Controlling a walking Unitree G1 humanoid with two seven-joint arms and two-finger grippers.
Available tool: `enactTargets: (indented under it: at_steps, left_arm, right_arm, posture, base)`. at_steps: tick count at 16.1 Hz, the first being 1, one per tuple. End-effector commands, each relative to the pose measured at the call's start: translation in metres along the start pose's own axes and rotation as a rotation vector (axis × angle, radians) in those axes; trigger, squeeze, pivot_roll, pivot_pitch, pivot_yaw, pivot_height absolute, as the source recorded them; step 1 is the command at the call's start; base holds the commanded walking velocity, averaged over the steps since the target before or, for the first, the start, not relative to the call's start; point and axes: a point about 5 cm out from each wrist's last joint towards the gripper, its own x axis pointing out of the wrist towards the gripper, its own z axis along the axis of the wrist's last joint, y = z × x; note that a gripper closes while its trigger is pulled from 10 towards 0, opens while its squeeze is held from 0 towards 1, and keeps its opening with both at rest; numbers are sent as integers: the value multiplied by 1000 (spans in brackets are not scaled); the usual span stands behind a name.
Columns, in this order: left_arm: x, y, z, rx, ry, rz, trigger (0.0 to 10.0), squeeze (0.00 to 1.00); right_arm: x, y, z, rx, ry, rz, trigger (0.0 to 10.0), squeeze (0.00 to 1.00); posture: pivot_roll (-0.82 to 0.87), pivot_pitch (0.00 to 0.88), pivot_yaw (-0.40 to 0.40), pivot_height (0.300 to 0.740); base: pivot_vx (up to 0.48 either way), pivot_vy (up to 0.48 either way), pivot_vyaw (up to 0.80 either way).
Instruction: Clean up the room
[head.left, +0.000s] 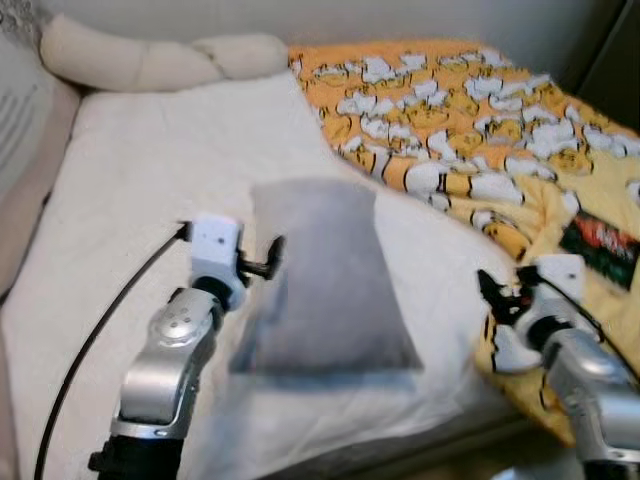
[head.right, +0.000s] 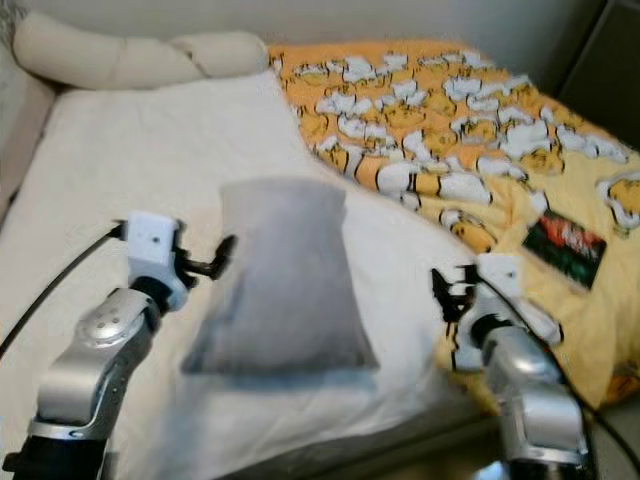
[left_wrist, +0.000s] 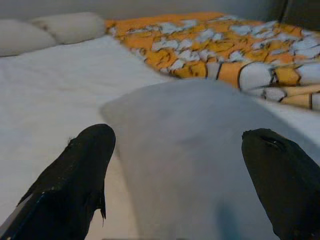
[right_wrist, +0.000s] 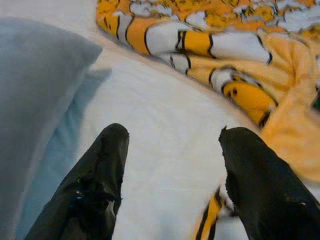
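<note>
The grey pillow (head.left: 322, 280) is tilted up on the white bed (head.left: 150, 180), looking soft, light and floppy; a pinch at its near left edge or a corner would likely hold best. The left pincer (head.left: 268, 257) sits beside that edge, fingers spread wide and empty. The right pincer (head.left: 497, 297) hovers wide open over the sheet by the orange patterned blanket (head.left: 470, 110), which crowds the pillow's right side. A dark packet (head.left: 598, 243) rests on it.

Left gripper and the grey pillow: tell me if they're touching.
Cannot tell. In the left eye view the left gripper meets the grey pillow's edge, but blur hides any contact. The left wrist view shows open fingers framing the pillow, with no clear contact or gap.
</note>
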Motion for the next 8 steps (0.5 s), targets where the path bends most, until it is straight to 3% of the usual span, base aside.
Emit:
enactTargets:
  at_steps: [1, 2, 3, 4, 6, 8]
  left_arm:
    - [-2, 14, -3, 3, 23, 31, 10000, 714]
    - [-1, 21, -3, -8, 32, 38, 10000, 729]
    - [0, 26, -2, -18, 35, 46, 10000, 745]
    - [0, 28, -1, -27, 36, 46, 10000, 773]
    - [0, 27, -4, -47, 57, 15, 10000, 1000]
    - [2, 23, -5, -64, 65, -18, 10000, 1000]
  right_arm:
    - [5, 10, 4, 24, -4, 61, 10000, 0]
    - [7, 6, 6, 61, -13, 74, 10000, 373]
    - [8, 3, 9, 93, -30, 70, 10000, 1000]
    - [8, 0, 9, 105, -32, 70, 10000, 1000]
    - [10, 0, 7, 153, -29, 107, 10000, 1000]
    - [13, 0, 7, 182, -26, 135, 10000, 1000]
  posture:
    - [7, 0, -21, 740]
    - [8, 0, -20, 740]
    - [7, 0, -17, 740]
    - [7, 0, -16, 740]
    - [7, 0, -10, 740]
    - [8, 0, -7, 740]
  base:
    - [0, 0, 0]
    - [0, 0, 0]
    - [0, 0, 0]
    - [0, 0, 0]
    - [0, 0, 0]
    - [0, 0, 0]
